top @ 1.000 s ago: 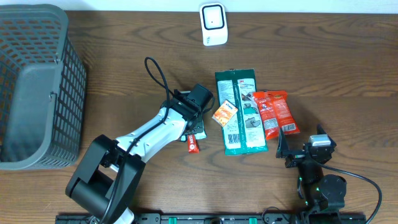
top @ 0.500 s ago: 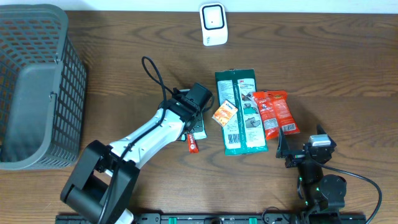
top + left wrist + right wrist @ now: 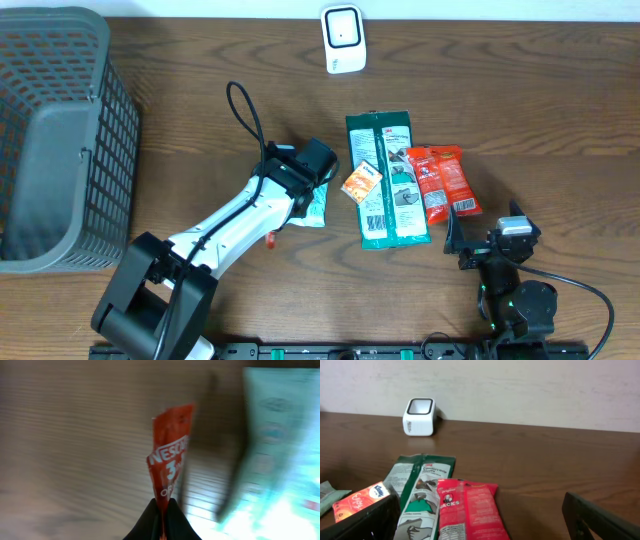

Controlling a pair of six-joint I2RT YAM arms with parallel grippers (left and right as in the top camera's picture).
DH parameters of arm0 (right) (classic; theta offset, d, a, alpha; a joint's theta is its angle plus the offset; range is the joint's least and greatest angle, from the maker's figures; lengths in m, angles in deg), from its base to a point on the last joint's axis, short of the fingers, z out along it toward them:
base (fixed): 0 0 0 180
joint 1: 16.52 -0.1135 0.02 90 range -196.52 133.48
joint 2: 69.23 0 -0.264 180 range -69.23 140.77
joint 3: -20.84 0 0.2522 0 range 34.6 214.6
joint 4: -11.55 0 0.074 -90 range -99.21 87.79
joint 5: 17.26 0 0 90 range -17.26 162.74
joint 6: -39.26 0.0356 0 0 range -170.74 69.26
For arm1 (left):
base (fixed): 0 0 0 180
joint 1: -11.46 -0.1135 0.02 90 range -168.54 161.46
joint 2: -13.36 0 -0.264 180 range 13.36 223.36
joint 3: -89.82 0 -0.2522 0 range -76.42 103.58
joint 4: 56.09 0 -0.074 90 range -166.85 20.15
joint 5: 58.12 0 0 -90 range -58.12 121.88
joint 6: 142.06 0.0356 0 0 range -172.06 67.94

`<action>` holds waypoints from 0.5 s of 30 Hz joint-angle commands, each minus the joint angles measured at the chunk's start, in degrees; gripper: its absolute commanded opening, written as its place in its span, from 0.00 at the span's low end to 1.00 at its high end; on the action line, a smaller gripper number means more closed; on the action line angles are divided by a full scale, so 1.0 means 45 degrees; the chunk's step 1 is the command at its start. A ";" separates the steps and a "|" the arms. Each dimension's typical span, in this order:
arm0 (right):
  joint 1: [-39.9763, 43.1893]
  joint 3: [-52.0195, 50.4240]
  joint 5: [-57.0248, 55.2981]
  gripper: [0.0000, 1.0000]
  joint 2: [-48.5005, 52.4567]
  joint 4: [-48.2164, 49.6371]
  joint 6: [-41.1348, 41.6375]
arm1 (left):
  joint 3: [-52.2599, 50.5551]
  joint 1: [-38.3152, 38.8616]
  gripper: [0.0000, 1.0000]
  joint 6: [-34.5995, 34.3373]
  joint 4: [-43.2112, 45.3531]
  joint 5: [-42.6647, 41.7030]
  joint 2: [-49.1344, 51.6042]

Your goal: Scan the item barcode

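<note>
Between the tips of the left pincer (image 3: 161, 511), the red sachet (image 3: 169, 455), judged light, limp and slippery and best taken at its end seam, is being clamped by its lower end over the surface (image 3: 75, 435), "NESC" and "3" being read on it, while the right pincer (image 3: 480, 510) is being seen wide apart.

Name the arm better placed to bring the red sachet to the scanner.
Left: the left gripper is shut on the red sachet, while the right gripper hangs open, holding nothing.
</note>
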 commanded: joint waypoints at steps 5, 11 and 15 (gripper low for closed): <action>0.0083 -0.0015 0.0053 0.99 -0.0058 -0.0039 -0.0146 | -0.0107 -0.0068 0.07 0.0719 -0.0529 0.3638 -0.0238; 0.0078 -0.0015 0.0053 0.99 -0.0058 -0.0039 -0.0151 | -0.0112 -0.0068 0.07 0.0719 -0.0311 0.3978 0.0170; 0.0078 -0.0015 0.0053 0.99 -0.0058 -0.0039 -0.0151 | -0.0112 -0.0068 0.07 0.0724 -0.0287 0.5289 0.0981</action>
